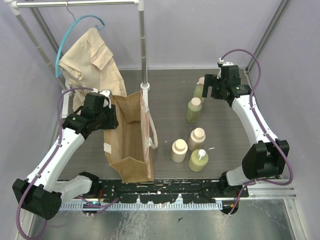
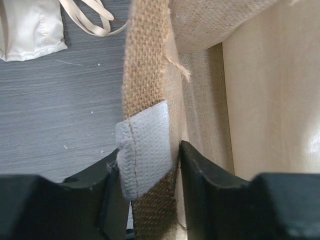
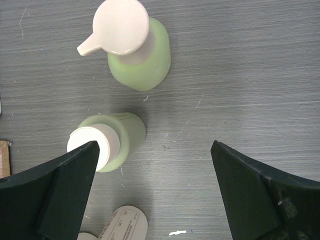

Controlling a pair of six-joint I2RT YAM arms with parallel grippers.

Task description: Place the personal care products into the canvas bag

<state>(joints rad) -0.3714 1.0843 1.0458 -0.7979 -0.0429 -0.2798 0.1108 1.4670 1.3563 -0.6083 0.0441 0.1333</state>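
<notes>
Your left gripper [image 2: 148, 157] is pinching the bag [image 1: 131, 145] rim right on the white strap patch [image 2: 145, 150], so pull that wall outward to hold the mouth open. Your right gripper [image 3: 155, 150] is spread wide with nothing in it, above the bottles [image 3: 107, 142] on the table [image 1: 175, 90] right of the bag. Centre one between the fingers before closing. Only the left wrist cam shows the pinch. Only the top cam shows all five bottles outside the bag.
</notes>
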